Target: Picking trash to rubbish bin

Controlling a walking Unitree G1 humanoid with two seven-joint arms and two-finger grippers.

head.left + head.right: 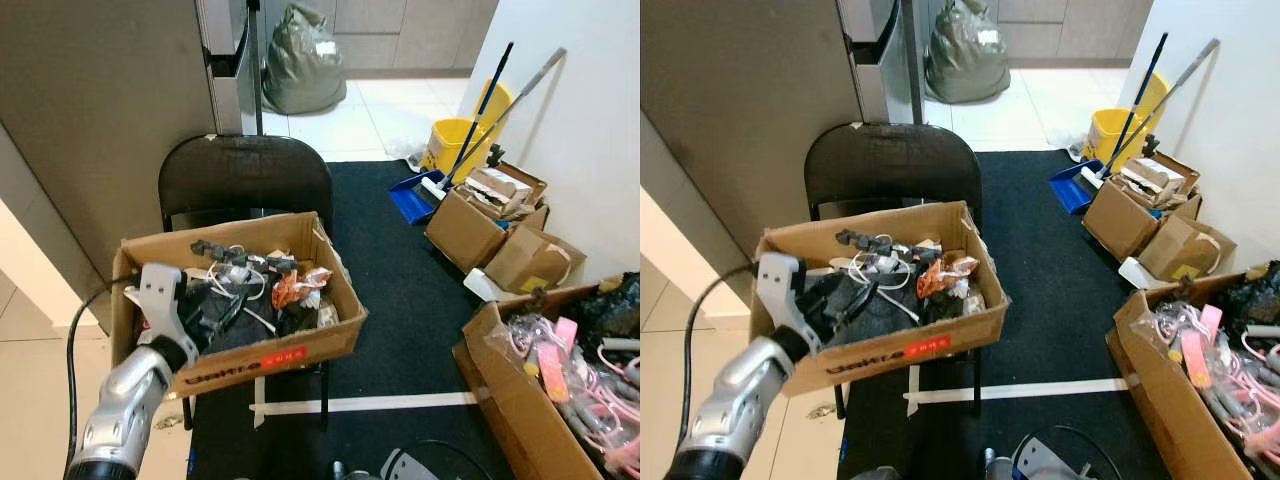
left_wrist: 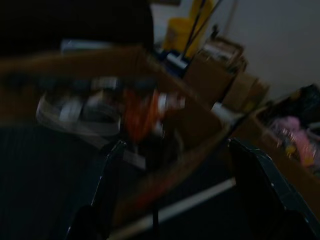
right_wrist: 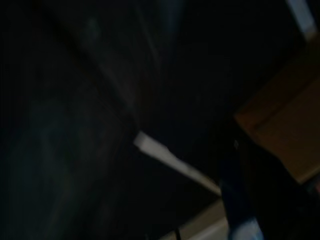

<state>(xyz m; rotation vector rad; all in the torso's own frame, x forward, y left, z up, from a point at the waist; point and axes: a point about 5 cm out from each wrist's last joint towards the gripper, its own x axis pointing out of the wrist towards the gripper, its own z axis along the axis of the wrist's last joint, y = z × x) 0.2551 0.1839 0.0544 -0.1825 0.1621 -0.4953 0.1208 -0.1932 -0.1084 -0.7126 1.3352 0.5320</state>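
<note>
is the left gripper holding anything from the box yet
No. The left gripper is open over the cardboard box, with nothing between its fingers.

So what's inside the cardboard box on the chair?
The cardboard box holds an orange wrapper, white cables and black bits. Whatever lies underneath that pile is covered.

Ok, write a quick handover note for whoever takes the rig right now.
Left gripper: open, reaching over the cardboard box on the black chair, holding nothing.
Right gripper: hangs idle in the dark; state unclear.
Trash: orange wrapper, cables and scraps lie in the box.
Done: nothing picked yet, as far as can be seen.
Left: grasp the trash and carry it to a bin; the yellow bucket stands by the far wall.
</note>
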